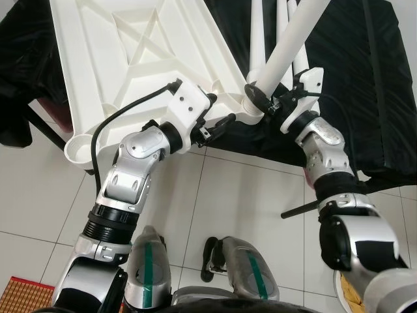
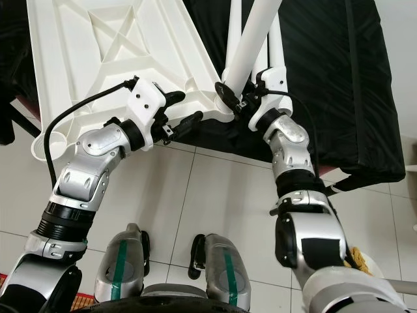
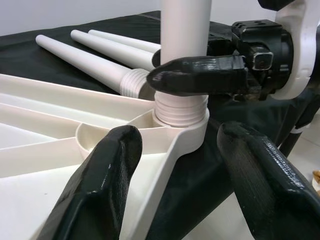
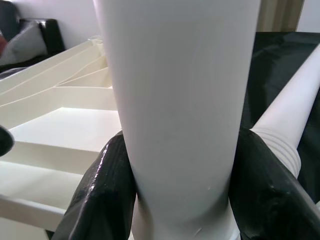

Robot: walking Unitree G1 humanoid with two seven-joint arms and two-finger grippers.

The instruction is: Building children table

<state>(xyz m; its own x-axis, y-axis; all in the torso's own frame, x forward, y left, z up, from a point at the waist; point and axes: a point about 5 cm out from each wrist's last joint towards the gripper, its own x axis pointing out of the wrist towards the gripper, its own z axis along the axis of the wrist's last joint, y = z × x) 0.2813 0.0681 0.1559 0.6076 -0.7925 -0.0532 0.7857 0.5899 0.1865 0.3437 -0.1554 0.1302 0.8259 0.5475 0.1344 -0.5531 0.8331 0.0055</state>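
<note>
- I judge I'm mid-way through screwing a white leg (image 1: 287,49) into the corner socket (image 3: 182,117) of the upturned white tabletop (image 1: 130,59), which lies on a black cloth.
- My right tool (image 4: 182,190) pinches the leg just above its threads.
- My left tool (image 1: 218,120) hovers spread beside that corner.
- Next I need to twist the leg until seated.
- Spare legs (image 3: 95,55) lie nearby.

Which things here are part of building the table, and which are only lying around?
Part of the job:
upturned white tabletop
white leg in corner socket
spare legs
right gripper, clamped on leg
left gripper, open beside socket

Lying about:
black cloth
woven mat
</note>
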